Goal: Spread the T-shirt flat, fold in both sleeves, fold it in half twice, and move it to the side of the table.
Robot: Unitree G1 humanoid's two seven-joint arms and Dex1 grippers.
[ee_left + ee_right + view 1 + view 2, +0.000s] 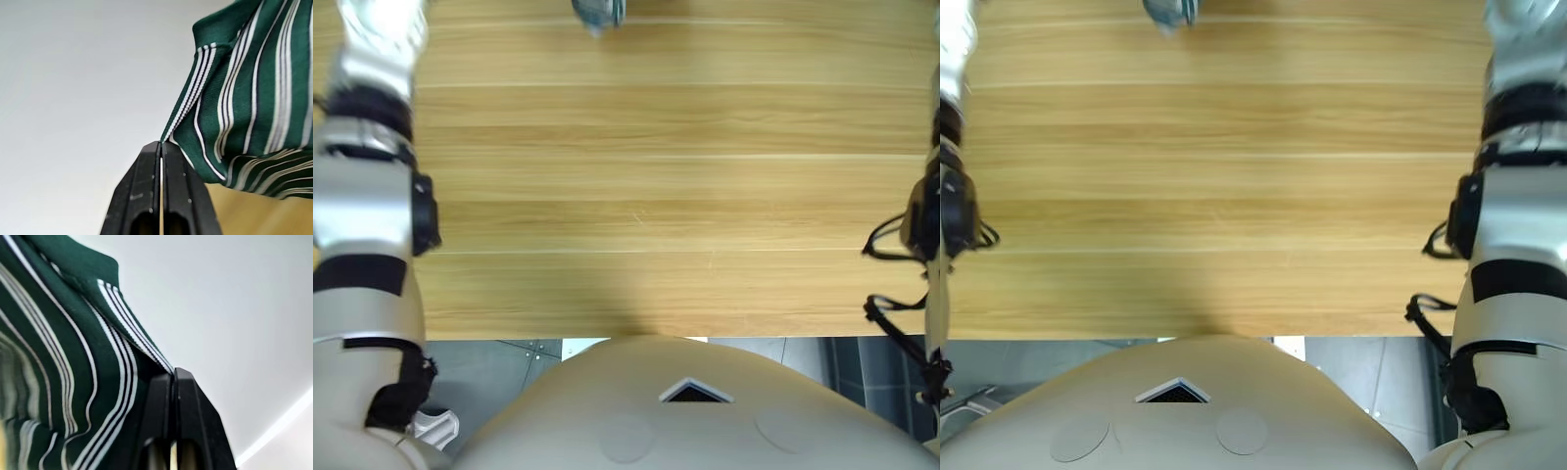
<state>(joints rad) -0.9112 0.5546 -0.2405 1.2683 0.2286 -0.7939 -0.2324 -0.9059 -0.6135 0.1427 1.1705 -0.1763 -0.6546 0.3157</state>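
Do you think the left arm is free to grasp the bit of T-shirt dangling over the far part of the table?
Probably not: the left gripper is shut on a striped edge of the T-shirt, and the right gripper on another, so it would have to let go first.

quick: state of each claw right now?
Left claw: closed, pinching the T-shirt at a striped hem.
Right claw: closed, pinching the T-shirt at a striped hem too.
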